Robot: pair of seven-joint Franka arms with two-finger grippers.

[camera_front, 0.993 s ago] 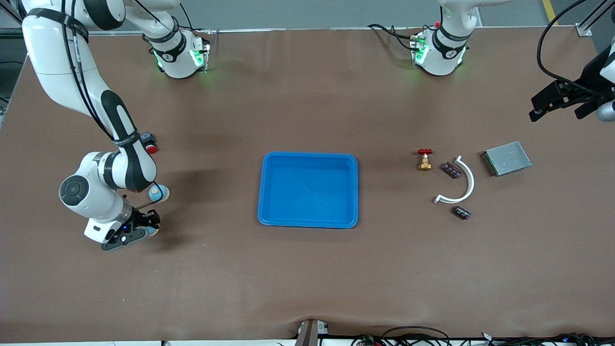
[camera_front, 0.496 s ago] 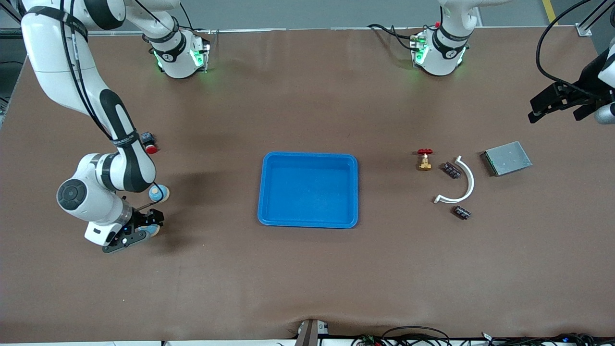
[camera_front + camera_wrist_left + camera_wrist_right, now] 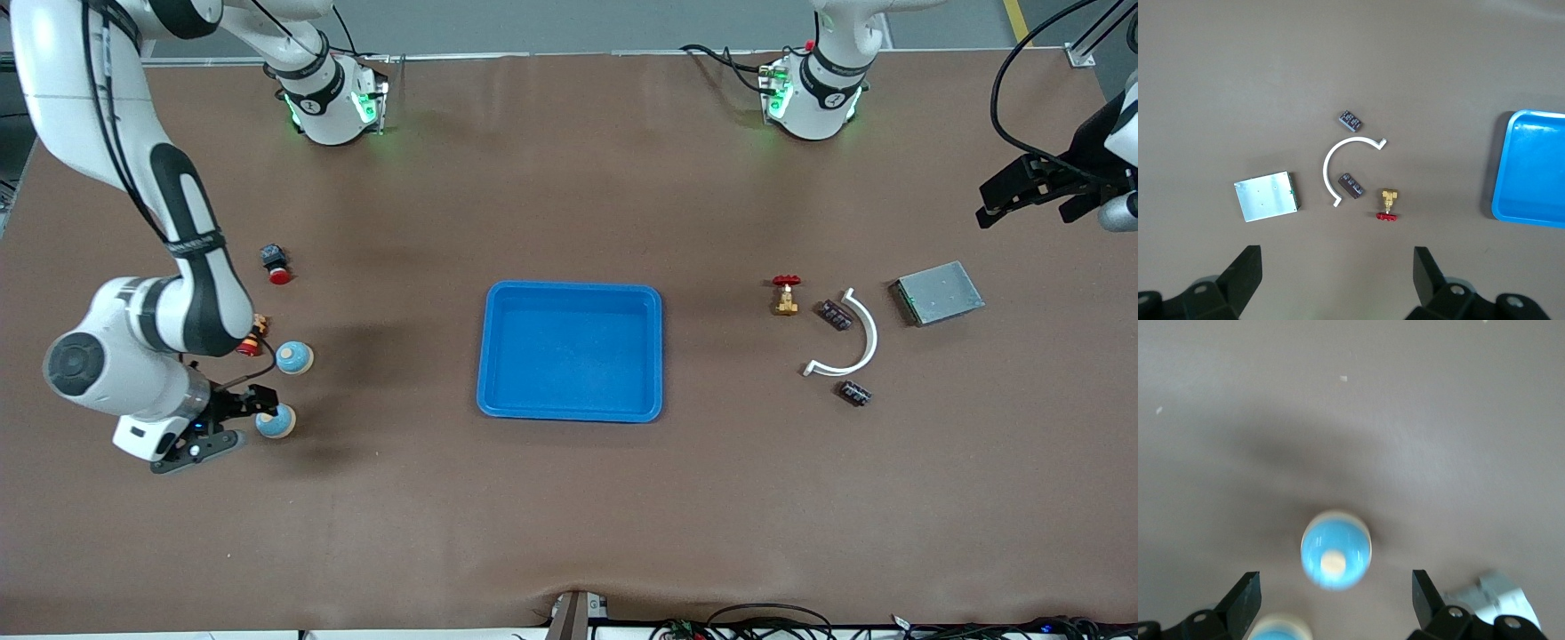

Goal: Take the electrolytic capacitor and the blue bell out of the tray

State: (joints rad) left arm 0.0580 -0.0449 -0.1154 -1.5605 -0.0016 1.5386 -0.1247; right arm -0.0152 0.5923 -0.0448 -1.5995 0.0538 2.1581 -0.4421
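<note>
Brown matting is covering the whole worktop (image 3: 569, 533), and nearest the front camera it is lying bare. Working away from that edge, you are meeting the right claw (image 3: 233, 418) first, hanging low toward the right arm's end of the worktop with its fingers spread and gripping nothing. Just beside it a blue bell (image 3: 276, 421) is sitting upright on the matting — well apart from the tray (image 3: 498, 356), so it is reading as set down clear of it. A second blue bell (image 3: 294, 357) is standing a little farther from the camera.

The tray is lying mid-worktop, and nothing is showing inside it; judged from that, the removal is looking finished.

Toward the left arm's end, one dark capacitor (image 3: 856, 392) is resting nearest the camera, and the other capacitor (image 3: 835, 314) is sitting farther back beside the white curved strip (image 3: 867, 338). You are also seeing a brass valve (image 3: 786, 295) and a grey metal plate (image 3: 938, 292) there.

Farthest off, the left claw (image 3: 1022, 191) is waiting — fingers wide, carrying nothing — up over the worktop's edge at its own end.
</note>
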